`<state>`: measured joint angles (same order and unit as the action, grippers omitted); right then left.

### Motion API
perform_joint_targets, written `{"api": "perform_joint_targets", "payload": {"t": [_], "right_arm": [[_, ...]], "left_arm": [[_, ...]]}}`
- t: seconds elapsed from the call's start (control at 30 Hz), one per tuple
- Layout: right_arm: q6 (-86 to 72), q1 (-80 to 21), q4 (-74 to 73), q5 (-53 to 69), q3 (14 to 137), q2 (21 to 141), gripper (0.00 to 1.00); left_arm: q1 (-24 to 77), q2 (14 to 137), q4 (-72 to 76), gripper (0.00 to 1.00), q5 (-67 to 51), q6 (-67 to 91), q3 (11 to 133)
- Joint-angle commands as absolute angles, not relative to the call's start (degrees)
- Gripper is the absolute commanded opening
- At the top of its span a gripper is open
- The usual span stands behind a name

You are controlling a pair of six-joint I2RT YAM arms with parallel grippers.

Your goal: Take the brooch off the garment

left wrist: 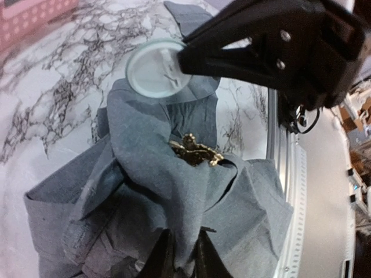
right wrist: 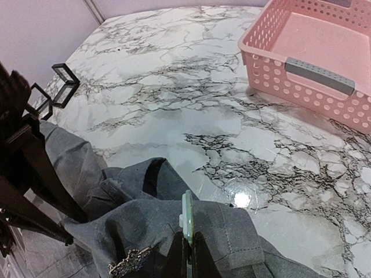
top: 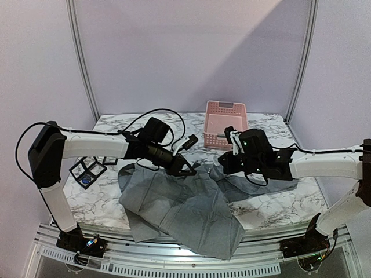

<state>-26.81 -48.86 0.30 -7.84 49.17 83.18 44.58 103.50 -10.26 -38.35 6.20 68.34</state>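
Observation:
The grey garment (top: pixel 174 208) lies crumpled on the marble table. A gold brooch (left wrist: pixel 195 152) is pinned on a raised fold of it, and also shows in the right wrist view (right wrist: pixel 130 262). My left gripper (left wrist: pixel 184 238) is slightly open around a fold of the garment (left wrist: pixel 145 174) just below the brooch; it also shows in the top view (top: pixel 184 168). My right gripper (right wrist: pixel 188 242) is shut on the edge of a pale round disc (right wrist: pixel 186 215), held upright over the cloth (right wrist: pixel 133 226). The disc (left wrist: pixel 155 69) sits just beyond the brooch. The right gripper (top: pixel 222 166) faces the left one closely.
A pink basket (top: pixel 225 123) stands at the back of the table, right of centre, and shows in the right wrist view (right wrist: pixel 313 63). Black wire-frame cubes (top: pixel 88 171) stand at the left. The metal front rail (left wrist: pixel 284 156) runs along the table's near edge.

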Motion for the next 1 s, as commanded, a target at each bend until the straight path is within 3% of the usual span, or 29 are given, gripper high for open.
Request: {"api": "perform_joint_targets", "payload": {"t": [0.0, 0.13, 0.33, 0.43, 0.7, 0.97], "right_arm": [[-30.9, -48.9, -0.6, -12.9, 50.5, 81.9, 0.0], [-32.5, -46.7, 1.9, -11.4, 50.2, 81.2, 0.0], [-31.9, -40.6, 11.4, -1.0, 45.6, 78.8, 0.0], [-30.5, -36.6, 18.8, 11.5, 43.4, 77.7, 0.0], [-27.7, -33.9, 20.8, 39.4, 50.1, 81.1, 0.0], [-30.2, -34.5, 23.6, 51.5, 53.6, 86.4, 0.0]], "left_arm": [[45.0, 100.8, -11.5, 0.33, -35.2, 5.9, 69.4], [44.7, 98.0, -11.7, 0.52, -26.7, 6.0, 68.7], [42.4, 91.0, -7.9, 0.64, -20.6, 7.6, 65.7], [41.5, 87.1, -2.9, 0.72, -22.2, 9.8, 63.1], [41.4, 87.3, 1.1, 0.76, -29.2, 12.9, 64.3], [41.3, 89.1, 5.2, 0.75, -40.2, 19.6, 65.2]]}}
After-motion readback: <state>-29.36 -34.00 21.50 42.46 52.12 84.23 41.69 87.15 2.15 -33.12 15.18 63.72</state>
